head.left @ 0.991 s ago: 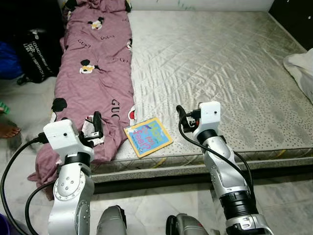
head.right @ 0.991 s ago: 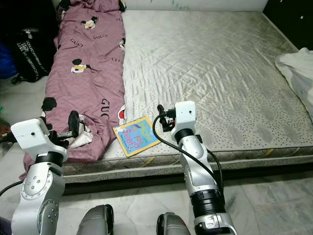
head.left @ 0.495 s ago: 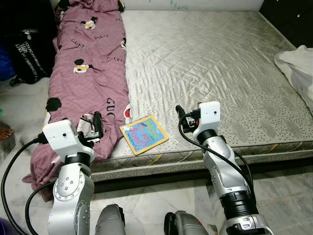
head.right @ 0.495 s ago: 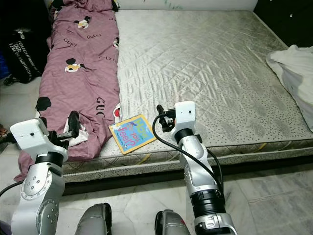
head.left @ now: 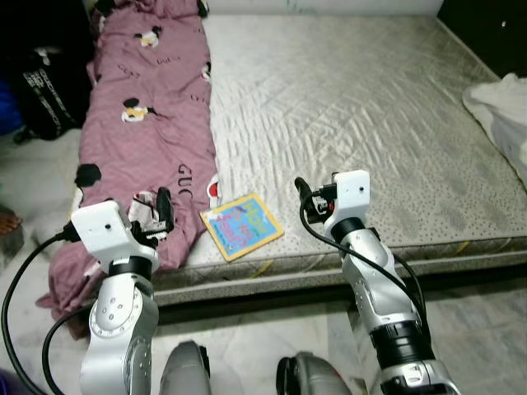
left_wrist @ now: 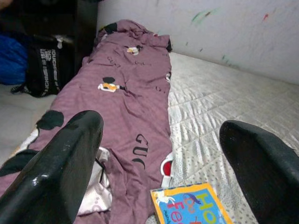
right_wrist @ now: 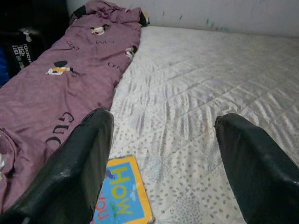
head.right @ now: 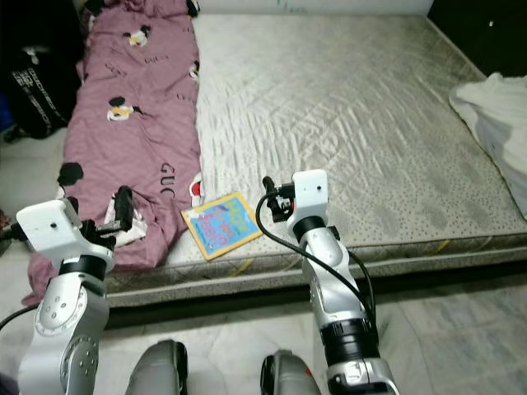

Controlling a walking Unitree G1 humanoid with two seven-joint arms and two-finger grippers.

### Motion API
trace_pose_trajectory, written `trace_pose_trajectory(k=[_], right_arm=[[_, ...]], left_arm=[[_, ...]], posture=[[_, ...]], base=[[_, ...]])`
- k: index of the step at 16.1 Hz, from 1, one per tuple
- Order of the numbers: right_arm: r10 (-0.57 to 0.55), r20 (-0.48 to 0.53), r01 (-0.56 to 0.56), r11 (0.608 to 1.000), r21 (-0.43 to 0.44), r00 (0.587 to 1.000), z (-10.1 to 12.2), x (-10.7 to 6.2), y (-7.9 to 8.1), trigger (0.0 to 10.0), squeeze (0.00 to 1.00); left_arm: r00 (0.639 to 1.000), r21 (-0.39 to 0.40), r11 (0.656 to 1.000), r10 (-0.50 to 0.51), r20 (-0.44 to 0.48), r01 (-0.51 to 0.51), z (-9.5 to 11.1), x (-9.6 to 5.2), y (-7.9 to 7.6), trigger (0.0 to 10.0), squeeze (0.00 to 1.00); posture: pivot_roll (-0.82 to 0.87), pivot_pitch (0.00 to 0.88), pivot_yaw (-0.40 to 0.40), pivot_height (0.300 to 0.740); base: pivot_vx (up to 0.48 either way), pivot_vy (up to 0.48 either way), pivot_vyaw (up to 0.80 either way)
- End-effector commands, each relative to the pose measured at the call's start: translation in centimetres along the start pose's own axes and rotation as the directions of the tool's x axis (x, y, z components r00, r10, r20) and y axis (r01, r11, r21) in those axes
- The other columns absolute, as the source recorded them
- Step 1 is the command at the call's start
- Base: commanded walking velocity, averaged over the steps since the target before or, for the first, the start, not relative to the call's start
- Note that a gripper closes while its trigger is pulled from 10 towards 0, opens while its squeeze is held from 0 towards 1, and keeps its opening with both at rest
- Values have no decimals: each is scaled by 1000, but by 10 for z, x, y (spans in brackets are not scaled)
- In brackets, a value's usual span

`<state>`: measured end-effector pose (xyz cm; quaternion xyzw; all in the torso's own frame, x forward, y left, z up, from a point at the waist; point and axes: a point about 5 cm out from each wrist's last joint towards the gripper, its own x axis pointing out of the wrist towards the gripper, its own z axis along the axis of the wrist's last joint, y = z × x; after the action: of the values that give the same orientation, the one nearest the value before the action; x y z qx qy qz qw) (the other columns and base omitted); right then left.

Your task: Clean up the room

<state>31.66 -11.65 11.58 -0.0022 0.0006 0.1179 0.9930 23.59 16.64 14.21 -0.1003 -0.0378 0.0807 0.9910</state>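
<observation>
A bare quilted mattress (head.left: 354,107) spreads across the centre and upper right of the left eye view, lying low over a pale tiled floor (head.left: 247,350). Along the mattress's left side runs a purple blanket (head.left: 152,107) printed with cartoon figures and letters, from the top of the frame down to the lower left, where it spills over the near edge. A colourful children's book (head.left: 241,226) lies flat on the mattress just beside the blanket's lower end, near the front edge, a little left of centre.

The left gripper (head.left: 163,212) hangs over the blanket's lower end at the lower left; the left wrist view shows its two black fingers (left_wrist: 60,163) spread wide with nothing between them. The right gripper (head.left: 306,196) hovers just right of the book, near the frame's centre, and its fingers (right_wrist: 79,163) are likewise wide apart and hold nothing.

A white cloth (head.left: 502,111) sits at the right edge. A black bag (head.left: 49,82) with white lettering stands on the floor at the upper left.
</observation>
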Motion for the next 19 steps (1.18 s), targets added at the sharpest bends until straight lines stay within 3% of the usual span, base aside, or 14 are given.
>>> trace_pose_trajectory(k=[1,4,10,19], right_arm=[[1,3,-1,1000,3,1000,2,-1,0,10000,0],[3,4,-3,1000,5,1000,1,-1,0,10000,0],[13,-3,-13,1000,2,1000,0,0,0,10000,0],[23,-1,-23,1000,-8,1000,1,2,0,10000,0]], left_arm=[[1000,-13,1000,16,-8,-16,0,-2,0,10000,0],[1000,-12,1000,29,-5,-29,0,-2,1,10000,0],[998,-23,998,58,16,-57,4,-2,7,10000,0],[999,-34,999,34,28,-33,4,-1,6,10000,0]], posture=[[134,160,-45,652],[134,160,-45,623],[135,154,-52,623],[136,144,-54,623]], base=[[0,0,0],[0,0,0],[0,0,0],[382,0,0]])
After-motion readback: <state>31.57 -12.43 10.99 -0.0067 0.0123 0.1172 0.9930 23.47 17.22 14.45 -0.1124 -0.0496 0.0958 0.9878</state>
